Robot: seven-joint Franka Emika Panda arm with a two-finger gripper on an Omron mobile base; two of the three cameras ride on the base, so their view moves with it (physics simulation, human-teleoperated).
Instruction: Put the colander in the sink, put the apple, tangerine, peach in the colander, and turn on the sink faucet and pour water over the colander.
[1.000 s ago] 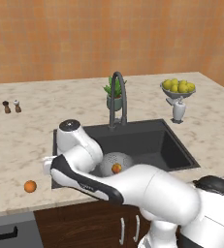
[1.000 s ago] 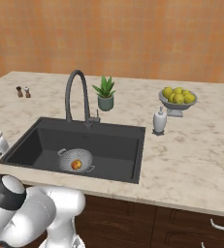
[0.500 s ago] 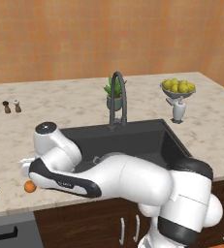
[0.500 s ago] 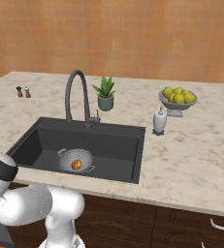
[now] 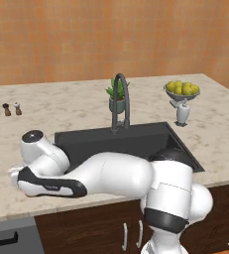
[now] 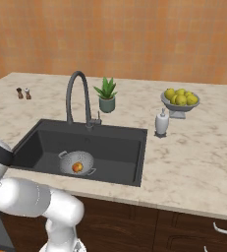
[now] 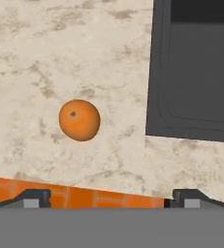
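Setting: a rendered domestic kitchen. Indicators: a beige marble-pattern countertop (image 6: 193, 162) with a recessed dark charcoal sink (image 6: 120, 147) and a dark gooseneck faucet (image 6: 78, 96); dark wood cabinet fronts (image 6: 184, 226) with metal handles below; an orange tiled wall (image 6: 134, 34) behind. Countertop items: potted plant (image 6: 106, 94), soap dispenser (image 6: 161, 122), bowl of yellow fruit (image 6: 180, 100), salt and pepper shakers (image 6: 23, 93)

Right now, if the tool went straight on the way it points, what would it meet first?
Most likely bare counter, between the tangerine and the sink. The open tool is aimed between them, so it would probably miss the fruit; depth is hard to judge.
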